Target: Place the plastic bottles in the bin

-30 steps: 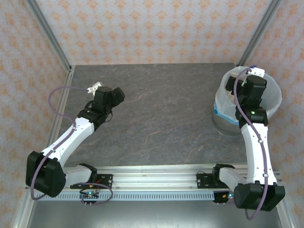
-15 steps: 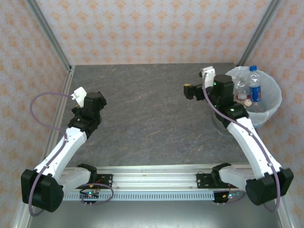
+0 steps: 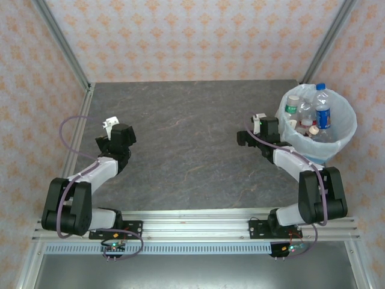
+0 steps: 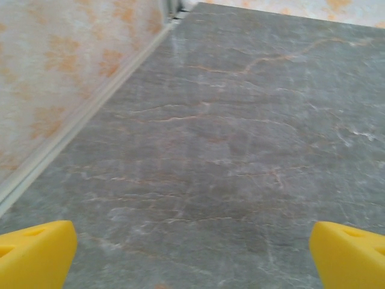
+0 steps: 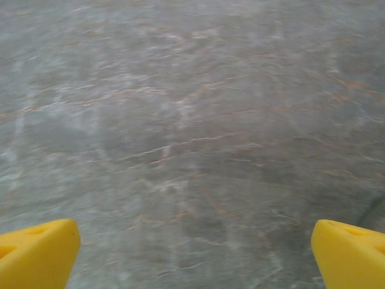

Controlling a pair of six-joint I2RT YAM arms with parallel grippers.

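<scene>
Top external view is showing the plastic bottles [image 3: 323,112] sitting inside the bin [image 3: 352,123] at the table's [image 3: 192,156] far right, while the left gripper [image 4: 192,256] and right gripper [image 5: 192,256] are hovering wide open, holding nothing.

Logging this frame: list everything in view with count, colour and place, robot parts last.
small clear plastic bottles: several, exact count unclear; clear, with blue, white and reddish labels or caps; all inside the bin.
round light-blue bin with white bag liner: one; far right of the table.
dark grey marbled table: one; under both arms.
orange-patterned walls: pale with orange motifs; left, back and right.
silver metal rail: one; near edge, carrying the arm bases.
left end effector: one; yellow fingertips, open; over the table's left side.
right end effector: one; yellow fingertips, open; over the table, left of the bin.
</scene>
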